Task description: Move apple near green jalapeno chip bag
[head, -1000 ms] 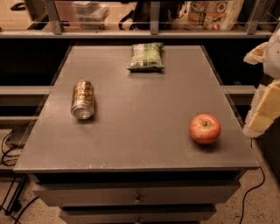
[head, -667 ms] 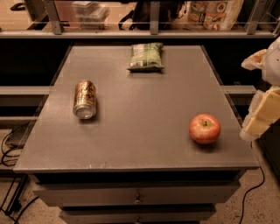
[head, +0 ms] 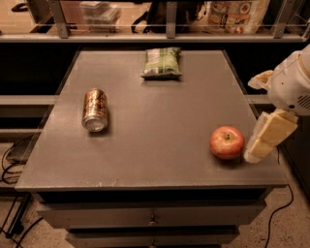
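Tool just beside apple; print illegible on green jalapeno chip bag.

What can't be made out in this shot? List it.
- The gripper, right of the apple, camera view: contact with the apple cannot be told; arm cut off by the right edge.
- The green jalapeno chip bag: print too small to read.
- The can: label unreadable; underside hidden against the table.
- The shelf goods behind: cut off by the top edge.
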`<state>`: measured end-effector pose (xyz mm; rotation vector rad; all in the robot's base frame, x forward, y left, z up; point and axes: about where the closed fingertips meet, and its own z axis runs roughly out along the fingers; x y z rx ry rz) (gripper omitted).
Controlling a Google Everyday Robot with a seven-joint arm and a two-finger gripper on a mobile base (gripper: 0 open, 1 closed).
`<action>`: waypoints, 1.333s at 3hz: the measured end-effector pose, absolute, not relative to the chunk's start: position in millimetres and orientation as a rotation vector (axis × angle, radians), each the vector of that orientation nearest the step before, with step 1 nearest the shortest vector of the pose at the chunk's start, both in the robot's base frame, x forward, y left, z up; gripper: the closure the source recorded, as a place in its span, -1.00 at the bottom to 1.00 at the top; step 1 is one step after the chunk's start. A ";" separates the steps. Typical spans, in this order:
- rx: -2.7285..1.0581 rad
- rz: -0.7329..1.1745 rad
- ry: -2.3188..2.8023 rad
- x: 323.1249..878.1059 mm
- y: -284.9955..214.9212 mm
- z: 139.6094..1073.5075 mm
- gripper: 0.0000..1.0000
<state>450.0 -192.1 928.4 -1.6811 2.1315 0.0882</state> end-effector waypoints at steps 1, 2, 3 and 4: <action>-1.707 0.102 2.124 455.3 -179.8 908.7 -1.00; -1.710 0.120 2.156 458.4 -177.3 885.7 -1.00; -1.716 0.159 2.186 458.4 -173.3 865.6 -1.00; -1.727 0.199 2.205 457.5 -168.6 851.8 -0.65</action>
